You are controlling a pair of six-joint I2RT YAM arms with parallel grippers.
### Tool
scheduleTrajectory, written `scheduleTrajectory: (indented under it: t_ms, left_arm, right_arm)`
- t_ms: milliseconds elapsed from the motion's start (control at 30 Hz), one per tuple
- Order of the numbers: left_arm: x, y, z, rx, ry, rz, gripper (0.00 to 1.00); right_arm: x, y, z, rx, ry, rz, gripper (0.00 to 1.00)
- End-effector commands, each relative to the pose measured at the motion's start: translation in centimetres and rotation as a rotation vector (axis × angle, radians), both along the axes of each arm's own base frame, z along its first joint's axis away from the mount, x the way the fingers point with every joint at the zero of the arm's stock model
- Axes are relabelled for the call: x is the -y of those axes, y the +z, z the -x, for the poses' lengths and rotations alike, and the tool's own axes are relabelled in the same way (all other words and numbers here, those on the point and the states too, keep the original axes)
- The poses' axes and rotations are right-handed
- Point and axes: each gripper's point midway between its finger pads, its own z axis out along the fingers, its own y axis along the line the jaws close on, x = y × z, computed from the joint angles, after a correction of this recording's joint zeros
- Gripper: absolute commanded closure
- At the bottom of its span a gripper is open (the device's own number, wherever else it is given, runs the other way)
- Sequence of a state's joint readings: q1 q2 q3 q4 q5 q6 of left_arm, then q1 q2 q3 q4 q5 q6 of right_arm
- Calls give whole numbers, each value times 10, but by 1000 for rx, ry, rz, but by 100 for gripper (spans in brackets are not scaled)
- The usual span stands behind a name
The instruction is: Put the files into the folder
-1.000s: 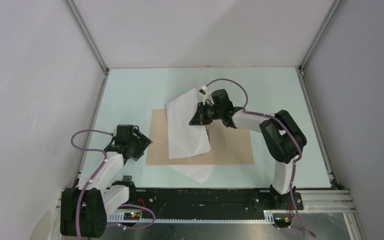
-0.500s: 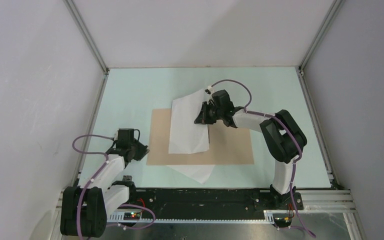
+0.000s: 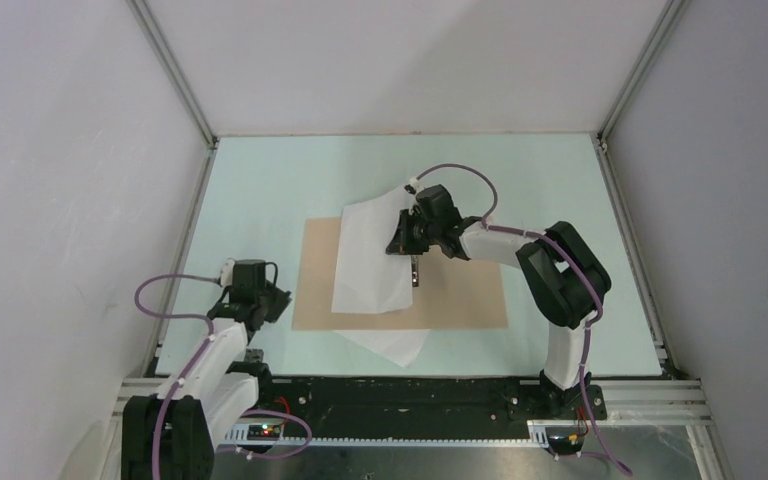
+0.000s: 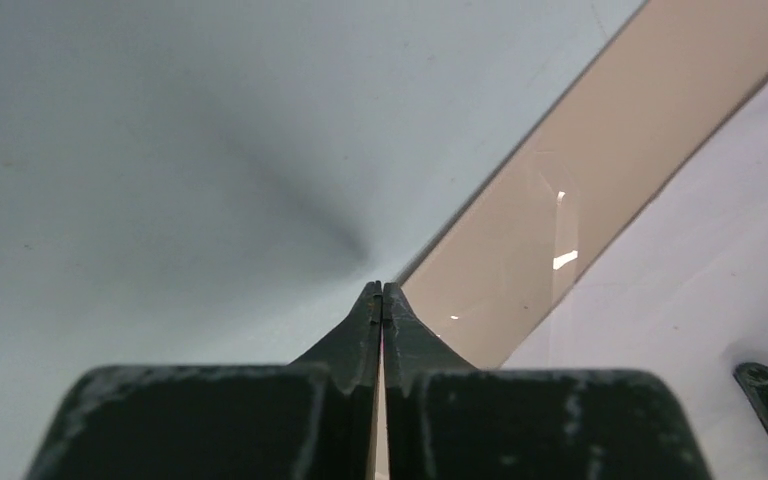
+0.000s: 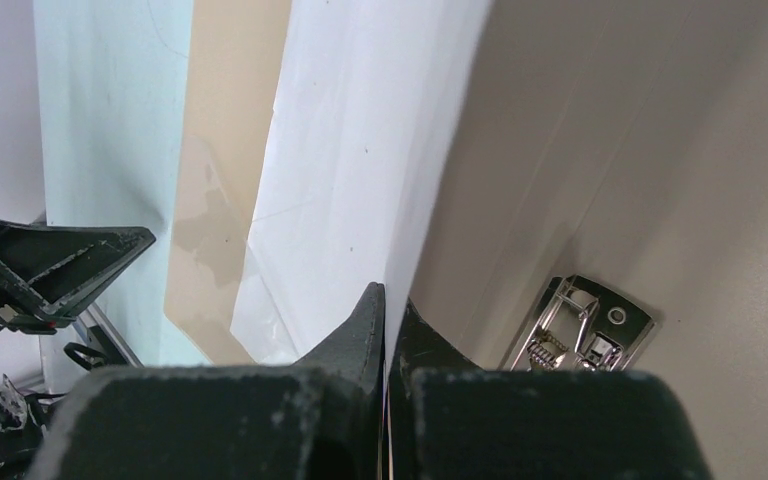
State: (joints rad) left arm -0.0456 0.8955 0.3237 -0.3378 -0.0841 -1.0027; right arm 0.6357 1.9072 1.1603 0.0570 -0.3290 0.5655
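Pinched shut on the edge of a white file sheet (image 3: 370, 268), the right claw (image 5: 388, 300) holds it over the open folder (image 3: 460, 292) on the bench (image 3: 280, 180), apparently to lay it inside; the left claw (image 4: 381, 292), closed and empty, waits alongside.

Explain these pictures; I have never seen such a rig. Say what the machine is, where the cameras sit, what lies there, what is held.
Two robot arms are bolted at the near edge of a pale green table. One picture looks down from above; the other two come from a camera on each wrist. On the table lies a flat tan-brown cardboard folder with a small metal clip. Across it lie thin white paper sheets. The right tool is shut on a sheet's edge. The left tool is shut beside the folder, holding nothing visible.
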Motion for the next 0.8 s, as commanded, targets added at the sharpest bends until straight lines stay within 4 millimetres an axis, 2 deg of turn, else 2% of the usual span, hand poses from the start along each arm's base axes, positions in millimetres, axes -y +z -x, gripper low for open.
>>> scheduleTrajectory:
  t_ms: [0, 100, 533, 767]
  left_arm:
    - [-10, -2, 3, -34, 32, -48, 99]
    - [-7, -11, 9, -69, 35, -34, 100]
    - [11, -19, 13, -99, -6, -33, 100]
    - [13, -19, 12, -100, -10, -30, 100]
  right_arm:
    - [-5, 10, -9, 32, -15, -14, 100]
    - [-5, 8, -8, 29, -15, -13, 100]
    - [-16, 2, 2, 10, -4, -7, 100]
    - [-26, 0, 5, -17, 0, -41, 100]
